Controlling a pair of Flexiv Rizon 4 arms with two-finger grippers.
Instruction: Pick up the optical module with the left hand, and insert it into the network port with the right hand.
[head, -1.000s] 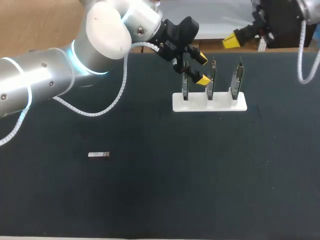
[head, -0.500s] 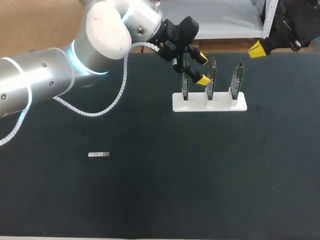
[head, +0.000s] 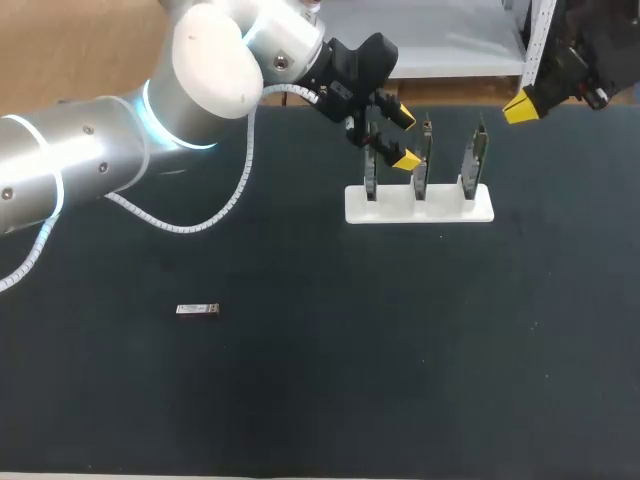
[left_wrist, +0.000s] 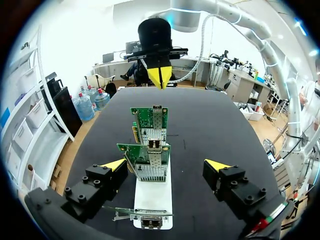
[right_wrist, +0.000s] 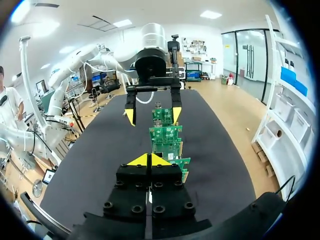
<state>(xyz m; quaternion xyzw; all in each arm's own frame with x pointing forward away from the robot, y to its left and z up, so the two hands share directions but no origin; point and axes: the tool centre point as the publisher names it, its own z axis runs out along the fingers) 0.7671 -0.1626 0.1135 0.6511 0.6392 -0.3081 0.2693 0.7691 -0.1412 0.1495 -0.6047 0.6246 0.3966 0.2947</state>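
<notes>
Module (head: 197, 309): lay flat on the table (head: 400, 380), lower left of the head view, well apart from both arms. It was unmoved over the last second and not yet picked up. Left gripper (head: 404, 138): upper middle, beside the left and middle cards (head: 477, 150). Its fingers were spread wide and held nothing, and its position was unchanged. Right gripper (head: 522, 105): upper right corner, with its yellow tips pressed together and empty. It had drawn back from above the stand (head: 440, 212) toward the right edge, barely shifting in the last half second. Cards: three, upright in the white stand, undisturbed. Judgement: the right arm's retreat freed the space over the stand. Pickup had not begun, and the left gripper would first have to travel down-left to the module.
</notes>
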